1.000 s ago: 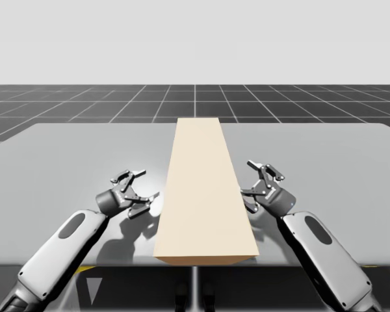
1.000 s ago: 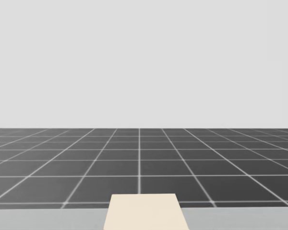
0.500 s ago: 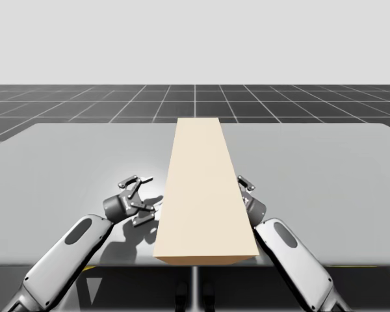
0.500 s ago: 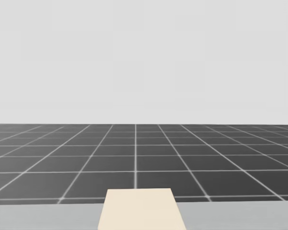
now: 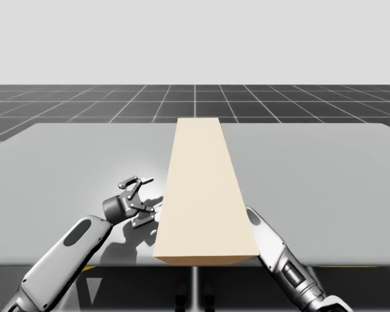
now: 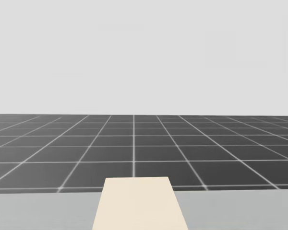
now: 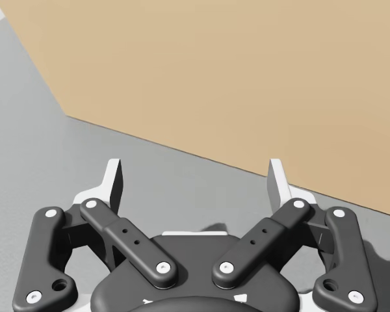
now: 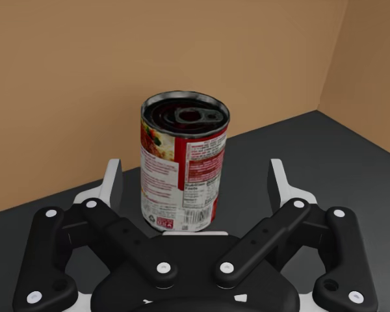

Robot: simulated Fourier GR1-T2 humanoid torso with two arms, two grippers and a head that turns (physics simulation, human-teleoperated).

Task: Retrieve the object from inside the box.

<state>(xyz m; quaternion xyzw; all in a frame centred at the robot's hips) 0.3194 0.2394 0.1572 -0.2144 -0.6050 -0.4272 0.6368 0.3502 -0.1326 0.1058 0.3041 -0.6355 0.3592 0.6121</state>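
The can (image 8: pixel 184 162) stands upright inside the box (image 5: pixel 205 188), ahead of the spread fingers of my right claw (image 8: pixel 195 174), which do not touch it. It looks rigid, weighty and smooth-sided, probably slippery, so grip its round sides at mid-height. My left claw (image 7: pixel 195 172) is spread beside the box's left wall.

The box (image 5: pixel 205 195) hides my right hand (image 8: pixel 196 175) (high view); head view crops its near end.

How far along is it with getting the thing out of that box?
Reaching in is still under way: my right gripper is inside the tan box, open, with the upright red-and-white can ahead of its fingers. In hand: nothing yet. Left: go further forward to the can, shut on it and pull it out. My left gripper is open beside the box.
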